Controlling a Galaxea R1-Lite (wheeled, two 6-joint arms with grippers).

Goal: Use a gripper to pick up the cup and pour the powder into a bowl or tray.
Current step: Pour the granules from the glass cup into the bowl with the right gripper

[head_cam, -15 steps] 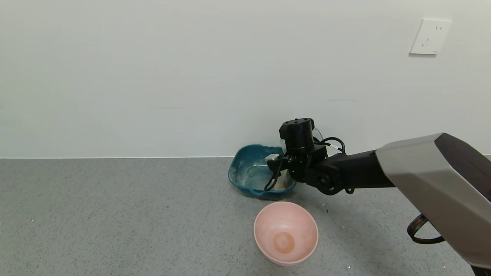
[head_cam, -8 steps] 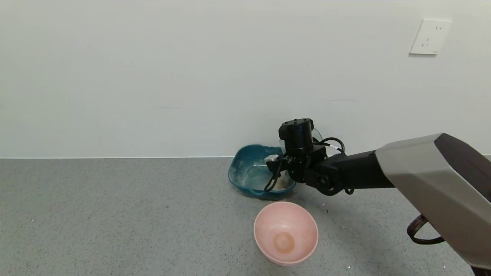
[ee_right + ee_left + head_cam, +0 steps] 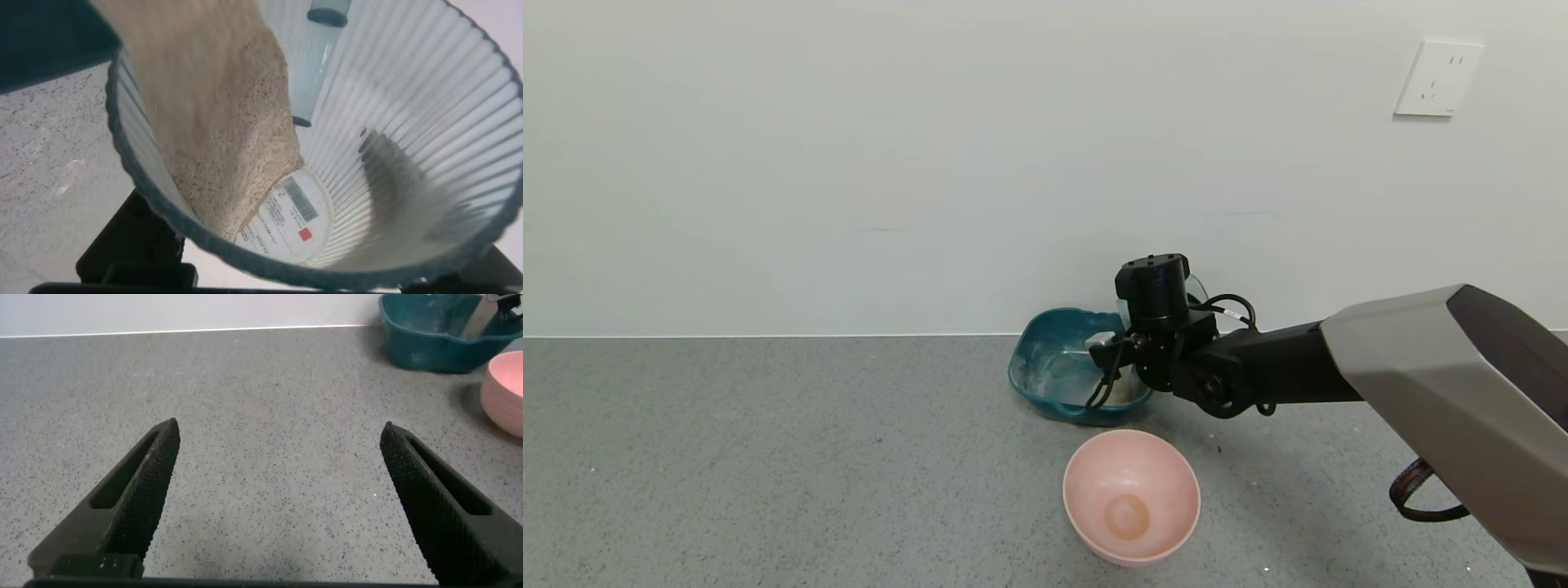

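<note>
My right gripper (image 3: 1153,325) is shut on the ribbed pale blue-green cup (image 3: 1197,288) and holds it tipped over the right side of the dark teal dish (image 3: 1041,372). In the right wrist view the cup (image 3: 392,147) fills the frame, and beige powder (image 3: 221,131) slides along its lower wall to the rim. A label shows on the cup's base. A small heap of powder (image 3: 1129,392) lies in the dish under the gripper. My left gripper (image 3: 278,490) is open and empty high above the grey counter, well left of the dish (image 3: 433,335).
A round pink bowl (image 3: 1131,496) stands just in front of the teal dish; it also shows in the left wrist view (image 3: 507,392). The dish sits close to the white back wall. A wall socket (image 3: 1437,78) is at the upper right.
My right wrist has stayed in place over the dish while still holding the tipped cup. Nothing has moved.
</note>
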